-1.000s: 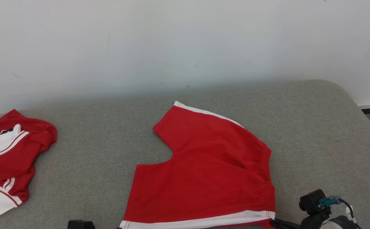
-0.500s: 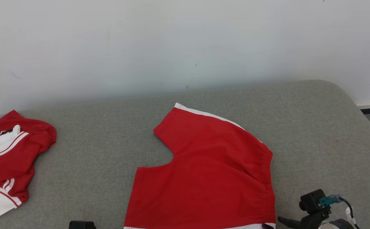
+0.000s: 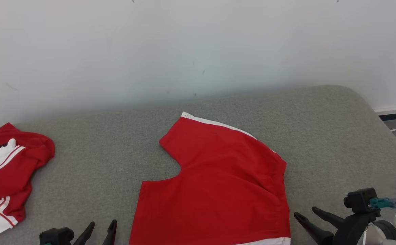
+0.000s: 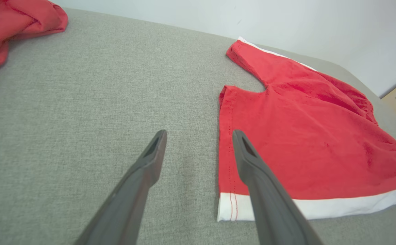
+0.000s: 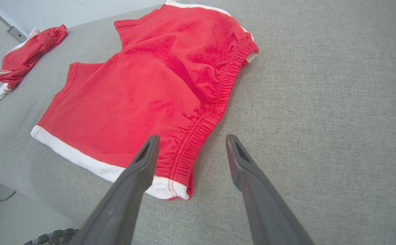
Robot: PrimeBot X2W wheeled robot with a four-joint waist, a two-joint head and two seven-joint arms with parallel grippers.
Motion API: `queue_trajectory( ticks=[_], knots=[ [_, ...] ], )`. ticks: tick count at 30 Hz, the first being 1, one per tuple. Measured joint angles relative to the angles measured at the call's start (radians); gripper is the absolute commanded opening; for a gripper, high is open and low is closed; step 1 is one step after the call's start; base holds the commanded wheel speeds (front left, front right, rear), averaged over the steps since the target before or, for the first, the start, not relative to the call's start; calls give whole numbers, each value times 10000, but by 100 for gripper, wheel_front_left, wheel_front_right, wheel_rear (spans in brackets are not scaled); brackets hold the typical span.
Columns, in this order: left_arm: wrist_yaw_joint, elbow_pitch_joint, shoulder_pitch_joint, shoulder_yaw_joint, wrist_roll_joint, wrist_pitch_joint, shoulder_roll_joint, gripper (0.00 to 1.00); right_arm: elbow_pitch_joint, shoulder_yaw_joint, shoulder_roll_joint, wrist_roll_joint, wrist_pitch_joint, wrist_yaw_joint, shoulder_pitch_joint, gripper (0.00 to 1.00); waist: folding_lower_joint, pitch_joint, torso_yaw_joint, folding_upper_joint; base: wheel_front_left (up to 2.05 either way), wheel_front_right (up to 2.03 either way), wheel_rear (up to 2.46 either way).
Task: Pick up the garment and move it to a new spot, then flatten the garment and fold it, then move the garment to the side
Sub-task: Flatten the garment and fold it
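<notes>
Item: garment (image 3: 215, 190), red shorts with white trim, spread on grey padded surface (image 3: 337, 136) near its front edge, between both grippers.
Lie: mostly flat; near leg squared to the front edge, far leg slanting toward wall (image 3: 198, 51); creases gathered by elastic waistband (image 5: 218, 102) on the right side.
Left gripper (image 3: 102, 223): fingers parted, holding nothing; poised just beside the near leg's hem corner, apart from the cloth in the head view.
Right gripper (image 3: 306, 212): fingers spread, empty; placed just beside the waistband's near corner.
Reason for placement: judged that each gripper stood at one near corner so both ends of that edge could be taken together, for smoothing or for a fold.
Stage: judged flattening nearly done, fold not yet made.
Other stock: second red-and-white garment (image 3: 7, 170), bunched at the far left, well apart.
Risk: waistband creases might carry into the fold.
</notes>
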Motion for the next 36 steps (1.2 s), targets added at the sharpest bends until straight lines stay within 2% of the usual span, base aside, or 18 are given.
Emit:
queue_trajectory(
  ticks=[1,6,10,11,15,17,20,24,28,36],
  knots=[
    [184,-128,1,161,2,-211,-8,100,-8,-117,-8,-2,-104,-115,-15,100,0,14,-30,0,0,0,0],
    [474,-616,174,514,405,-754,-8,100,-46,-460,21,-253,-871,-640,-12,100,0,106,-175,0,0,0,0],
    [585,-899,653,1072,477,-920,-59,100,-113,-857,144,-453,-1710,-1070,23,100,0,160,-302,1,0,0,0],
    [583,-1068,822,1356,552,-943,-90,100,-138,-1131,263,-456,-2151,-1331,28,100,0,185,-365,1,0,0,0],
    [585,-1335,1143,1831,708,-957,-198,100,-176,-1429,408,-700,-2972,-1749,38,100,1,222,-520,1,0,0,0],
    [583,-1321,1511,2523,1074,-963,-401,100,-263,-1557,420,-1035,-3152,-1894,34,100,0,233,-670,1,0,0,0],
    [583,-1329,1916,3248,1580,-972,-796,100,-359,-1762,395,-1337,-3221,-1994,127,100,0,237,-896,1,0,0,0],
    [583,-1611,2061,3670,2151,-972,-1135,100,-385,-2040,242,-1453,-3235,-2080,697,100,0,231,-1007,1,0,0,0],
    [583,-1806,2204,3992,2961,-972,-1143,100,-508,-2337,238,-1584,-3244,-2155,875,100,0,222,-1038,1,0,0,0],
    [583,-2293,2452,4226,3643,-972,-1352,100,-756,-2844,336,-1902,-3248,-2240,1461,100,0,100,-881,1,0,0,0]
  ],
)
